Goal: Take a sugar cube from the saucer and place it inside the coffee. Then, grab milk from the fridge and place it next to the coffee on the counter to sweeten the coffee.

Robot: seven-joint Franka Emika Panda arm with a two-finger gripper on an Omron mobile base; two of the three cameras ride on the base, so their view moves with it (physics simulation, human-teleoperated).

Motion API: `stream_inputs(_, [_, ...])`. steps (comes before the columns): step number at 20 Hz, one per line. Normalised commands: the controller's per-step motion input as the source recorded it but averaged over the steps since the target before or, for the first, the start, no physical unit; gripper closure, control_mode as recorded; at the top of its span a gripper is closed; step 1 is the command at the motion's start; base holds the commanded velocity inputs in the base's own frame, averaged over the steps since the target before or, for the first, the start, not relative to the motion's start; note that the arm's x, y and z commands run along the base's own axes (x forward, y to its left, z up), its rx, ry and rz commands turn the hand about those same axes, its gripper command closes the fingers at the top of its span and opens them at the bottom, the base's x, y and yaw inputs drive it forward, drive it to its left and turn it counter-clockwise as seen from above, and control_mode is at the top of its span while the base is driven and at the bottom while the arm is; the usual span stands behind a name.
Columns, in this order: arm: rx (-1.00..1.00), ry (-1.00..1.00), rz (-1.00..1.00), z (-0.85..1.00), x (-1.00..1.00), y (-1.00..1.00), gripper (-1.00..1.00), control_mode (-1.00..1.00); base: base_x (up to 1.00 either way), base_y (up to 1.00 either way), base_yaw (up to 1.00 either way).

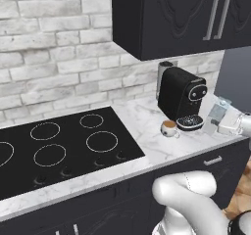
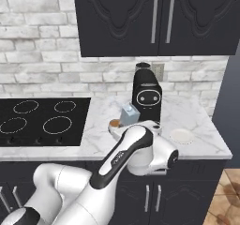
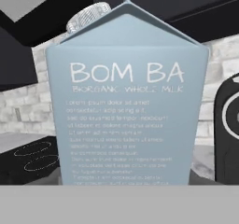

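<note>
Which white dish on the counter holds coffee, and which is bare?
The handled cup left of the coffee machine holds brown coffee; the flat saucer on its right is bare.

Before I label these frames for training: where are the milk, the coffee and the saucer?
milk [image 3: 126, 106]: hand view, printed front face.
coffee [image 1: 169, 125]: left base view, brown liquid surface.
saucer [image 2: 181, 136]: right base view, plate's white middle.

The coffee [image 1: 169, 128] stood on the table [image 1: 147, 126] just before the coffee machine [image 1: 182, 98], with the hob [image 1: 59, 148] to its left. The milk [image 1: 217, 111] was right of the machine; the saucer [image 2: 181, 136] lay further right.
</note>
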Motion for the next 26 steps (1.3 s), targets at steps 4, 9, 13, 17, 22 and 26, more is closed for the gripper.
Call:
stream_inputs(4, [-0.1, 0.0, -0.01, -0.32, 0.25, 0.0, 1.0, -1.0, 0.0, 0.0, 0.0])
stream_inputs(9, [-0.11, 0.0, -0.13, -0.36, 0.24, 0.0, 1.0, -1.0, 0.0, 0.0, 0.0])
stream_inputs(13, [-0.07, 0.0, -0.12, -0.28, 0.28, 0.01, 1.0, -1.0, 0.0, 0.0, 0.0])
stream_inputs(17, [-0.02, 0.0, -0.05, -0.24, 0.22, 0.12, 1.0, -1.0, 0.0, 0.0, 0.0])
stream_inputs(22, [0.0, 0.0, 0.0, -0.24, 0.19, 0.09, 1.0, -1.0, 0.0, 0.0, 0.0])
stream_inputs(26, [0.0, 0.0, 0.0, -0.23, 0.23, 0.0, 1.0, -1.0, 0.0, 0.0, 0.0])
